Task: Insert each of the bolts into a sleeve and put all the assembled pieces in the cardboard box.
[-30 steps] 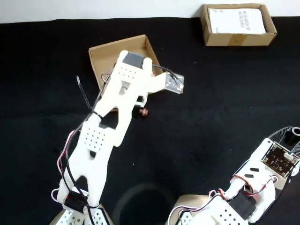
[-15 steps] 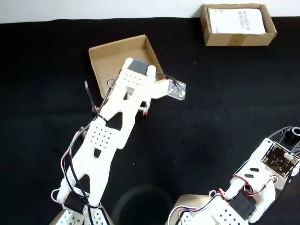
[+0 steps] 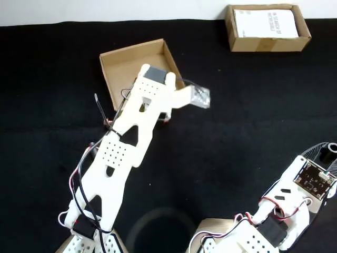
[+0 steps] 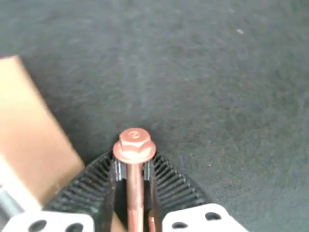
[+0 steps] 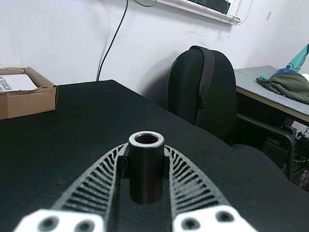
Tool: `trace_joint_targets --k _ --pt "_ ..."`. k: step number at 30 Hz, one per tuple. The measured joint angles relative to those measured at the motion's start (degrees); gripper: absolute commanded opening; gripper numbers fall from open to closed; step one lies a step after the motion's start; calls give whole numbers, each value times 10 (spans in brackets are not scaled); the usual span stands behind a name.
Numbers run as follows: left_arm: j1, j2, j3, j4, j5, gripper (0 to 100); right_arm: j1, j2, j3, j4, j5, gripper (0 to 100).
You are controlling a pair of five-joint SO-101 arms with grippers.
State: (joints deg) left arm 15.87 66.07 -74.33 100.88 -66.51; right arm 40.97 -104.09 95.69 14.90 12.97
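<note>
Because bolt must meet sleeve, we clamp the bolt in our left gripper beside the cardboard box, upper left, and the sleeve upright in our right gripper.

Left pincer — back from cardboard box

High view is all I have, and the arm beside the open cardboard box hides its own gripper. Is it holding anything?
Observer: Yes. The left gripper is shut on a copper-coloured bolt, head pointing away from the wrist.
Operator: Is a sleeve on it yet?
Observer: No, the shank is bare between the fingers.
Operator: And the other arm?
Observer: The right gripper is shut on a black sleeve, upright, open bore facing up.
</note>
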Motion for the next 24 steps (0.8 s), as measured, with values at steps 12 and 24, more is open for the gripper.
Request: trace_joint_targets --k 12,24 --pt "76 -212 -25 -1 295 10 -153 0 0 62 -111 6" --pt "111 -324 -123 2 669 9 -385 0 0 62 -158 6"
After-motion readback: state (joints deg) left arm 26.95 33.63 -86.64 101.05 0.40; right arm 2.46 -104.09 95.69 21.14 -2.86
